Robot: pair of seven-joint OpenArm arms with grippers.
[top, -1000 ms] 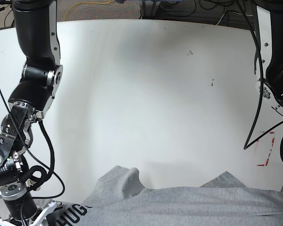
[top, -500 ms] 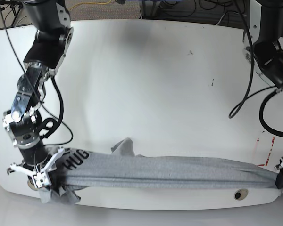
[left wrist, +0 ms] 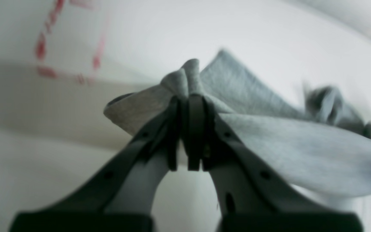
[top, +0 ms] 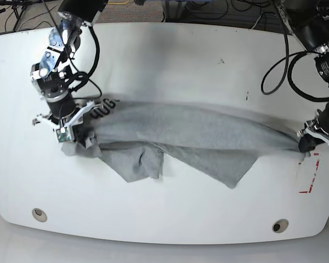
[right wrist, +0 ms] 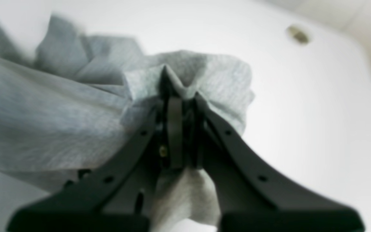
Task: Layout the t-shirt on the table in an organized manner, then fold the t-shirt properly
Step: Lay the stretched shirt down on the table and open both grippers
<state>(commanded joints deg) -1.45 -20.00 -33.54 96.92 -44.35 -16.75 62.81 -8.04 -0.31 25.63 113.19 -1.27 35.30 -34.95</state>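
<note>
The grey t-shirt (top: pixel 197 134) hangs stretched in a band between my two grippers above the white table (top: pixel 170 66), its lower part drooping onto the tabletop. Black lettering (top: pixel 103 108) shows near its left end. On the base view's right, my left gripper (top: pixel 307 143) is shut on one end of the t-shirt (left wrist: pixel 269 138); the fabric bunches above the closed fingertips (left wrist: pixel 195 106). My right gripper (top: pixel 66 131), on the base view's left, is shut on the other end of the t-shirt (right wrist: pixel 43 122), with cloth pinched between its fingertips (right wrist: pixel 174 109).
A red-and-white mark (top: pixel 312 175) lies just under the left gripper near the table's right edge. Two grommet holes (top: pixel 39 213) (top: pixel 279 225) sit near the front edge. Black cables (top: pixel 279 60) hang from the arm at the far right.
Both grippers have carried the t-shirt away from the front edge toward the table's middle. The shirt, which was a stretched band, now spreads wider with flaps hanging down.
</note>
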